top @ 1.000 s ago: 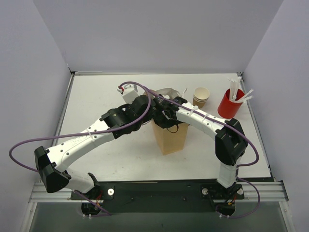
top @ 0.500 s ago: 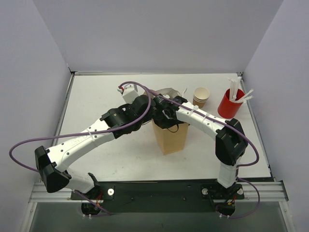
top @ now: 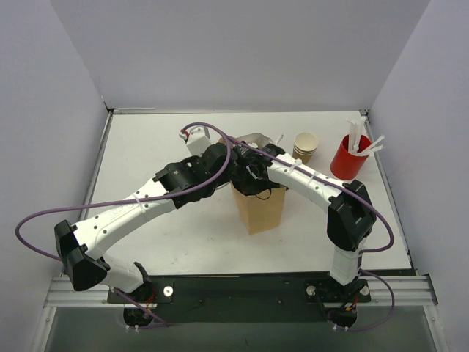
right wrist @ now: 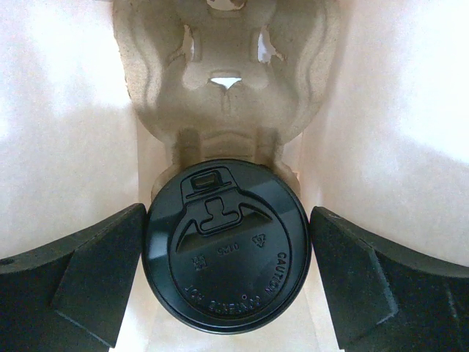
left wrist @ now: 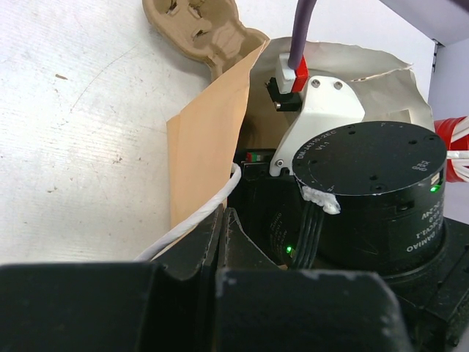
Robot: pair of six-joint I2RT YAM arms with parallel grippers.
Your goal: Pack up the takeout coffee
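The brown paper bag (top: 258,209) stands open mid-table. My right gripper (right wrist: 227,249) reaches down inside it, jaws on either side of the takeout coffee. Only the coffee's black lid (right wrist: 227,253) shows; the tan cup body is hidden beneath it. The left finger (right wrist: 95,271) touches the lid rim and the right finger (right wrist: 366,279) stands a sliver off it. The cup sits at the near end of a pulp cup carrier (right wrist: 223,81) on the bag floor. My left gripper (left wrist: 222,213) is shut on the bag's rim (left wrist: 209,139), beside its white string handle (left wrist: 198,220).
A stack of empty kraft cups (top: 305,147) and a red cup of white sticks (top: 349,156) stand at the back right. A pulp carrier (left wrist: 198,26) lies on the table behind the bag. Both arms cross over the bag mouth.
The left arm has shifted slightly right while holding the bag rim. The right arm stays in the bag, almost unmoved.
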